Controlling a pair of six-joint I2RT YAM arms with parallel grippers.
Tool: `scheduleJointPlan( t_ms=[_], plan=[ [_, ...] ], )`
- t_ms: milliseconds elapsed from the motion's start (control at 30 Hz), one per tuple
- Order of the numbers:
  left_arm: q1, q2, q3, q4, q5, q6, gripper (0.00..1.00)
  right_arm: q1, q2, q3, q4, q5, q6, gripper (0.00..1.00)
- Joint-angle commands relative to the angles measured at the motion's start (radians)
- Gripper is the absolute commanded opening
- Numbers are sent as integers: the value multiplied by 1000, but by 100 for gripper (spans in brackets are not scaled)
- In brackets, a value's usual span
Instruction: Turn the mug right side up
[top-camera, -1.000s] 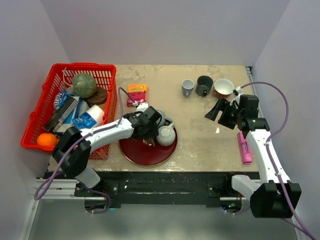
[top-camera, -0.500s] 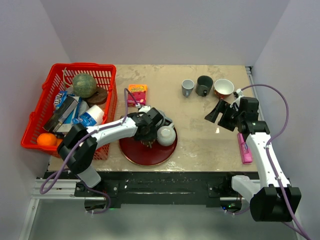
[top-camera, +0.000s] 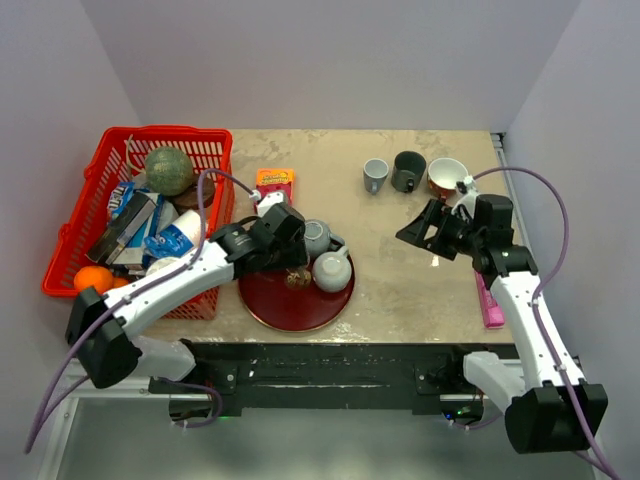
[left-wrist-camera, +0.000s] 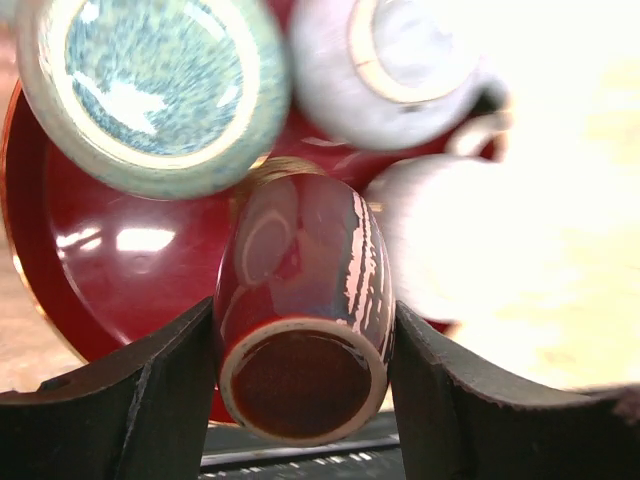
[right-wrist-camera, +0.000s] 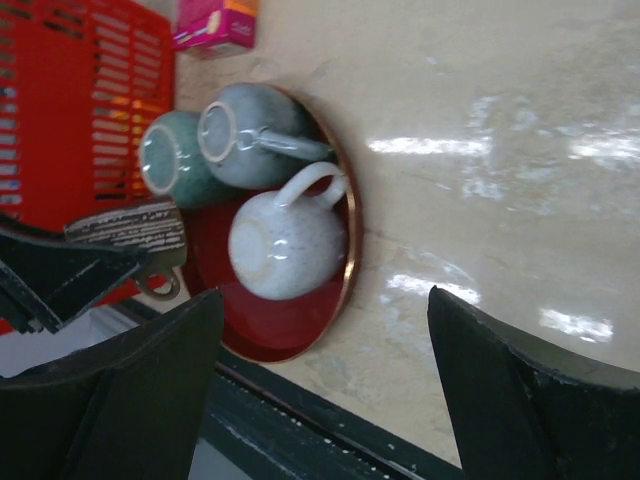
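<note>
The dark red mug (left-wrist-camera: 300, 270) sat between the fingers of the left end effector (left-wrist-camera: 302, 320), which pressed against its wall from both sides, so the end effector was clamped on the mug. In the left wrist view the mug's base faced straight back at the camera. Its long axis therefore ran along the fingers, mouth pointing away and down toward the red plate (top-camera: 265, 305). The plate lay at the near edge of the bench, left of the middle, and the mug hung just over it, not resting on it as far as the views showed.

Just beyond the mug's mouth, three other cups crowded the plate: a teal cup (left-wrist-camera: 150, 90), a grey mug (left-wrist-camera: 390, 70) and a white mug (top-camera: 331, 270).

The right end effector (top-camera: 418, 226) was moving, still well apart, over the right half of the bench, fingers spread wide and empty.

Both arms were acting, the right one coming in to take the mug. Righting the mug would probably call for tipping the wrist until the base came lowest. The mug should next be passed to the right end effector.
</note>
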Motion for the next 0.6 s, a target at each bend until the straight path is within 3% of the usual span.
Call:
scheduleJointPlan(
  t_ms=[0,267,567],
  plan=[
    [4,-109,64,119,50,-4,27,131,-57,-19,152,-93,116,87],
    [4,-217,74,413,210,27,27,436,-89,-85,586,-104,383,88],
    [2,-307,46,715,291,47,28,556,-89,-79,806,-78,494,88]
  ],
)
